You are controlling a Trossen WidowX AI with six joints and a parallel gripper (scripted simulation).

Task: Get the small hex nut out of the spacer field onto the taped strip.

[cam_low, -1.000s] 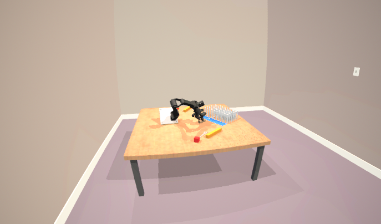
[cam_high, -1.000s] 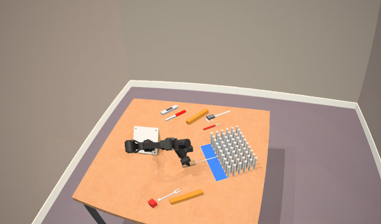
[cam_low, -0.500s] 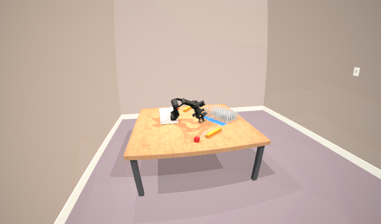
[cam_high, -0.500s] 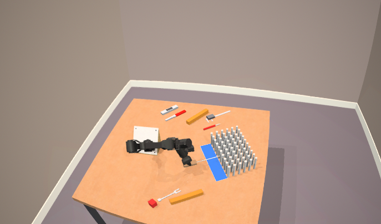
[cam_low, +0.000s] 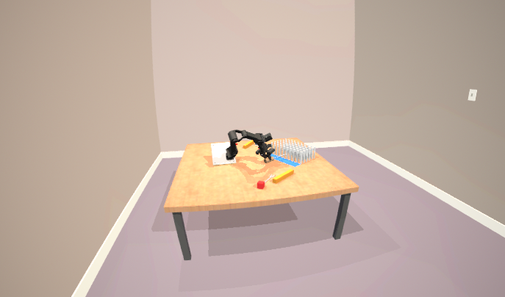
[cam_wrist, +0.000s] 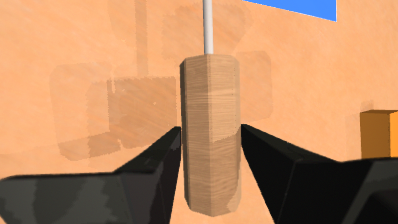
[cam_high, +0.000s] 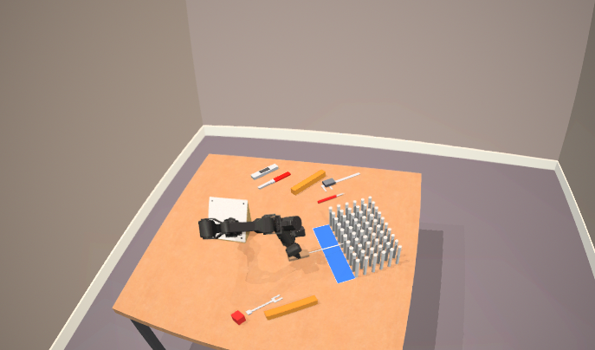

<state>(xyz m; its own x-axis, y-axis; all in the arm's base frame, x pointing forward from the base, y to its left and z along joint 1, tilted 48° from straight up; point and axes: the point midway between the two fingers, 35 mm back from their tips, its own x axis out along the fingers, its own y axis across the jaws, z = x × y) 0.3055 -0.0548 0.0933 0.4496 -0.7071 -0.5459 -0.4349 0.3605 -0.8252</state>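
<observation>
1. Grips the wooden handle (cam_high: 293,258) (cam_low: 267,161) (cam_wrist: 212,100) between the fingers of the gripper (cam_high: 298,256) (cam_low: 269,159) (cam_wrist: 210,131), on the arm's side of the blue strip (cam_high: 336,260) (cam_low: 287,161) (cam_wrist: 305,7).
2. Spans the strip with the thin rod (cam_high: 316,250) (cam_wrist: 208,30), pointing toward the spacers (cam_high: 357,268) (cam_low: 301,156) beyond.
3. Probably amounts to lining up for hooking; cannot locate the nut, on the strip or past it.
4. Calls next for finding a lane beyond the strip, sliding in straight and low, then dragging back without brushing any spacer.
</observation>
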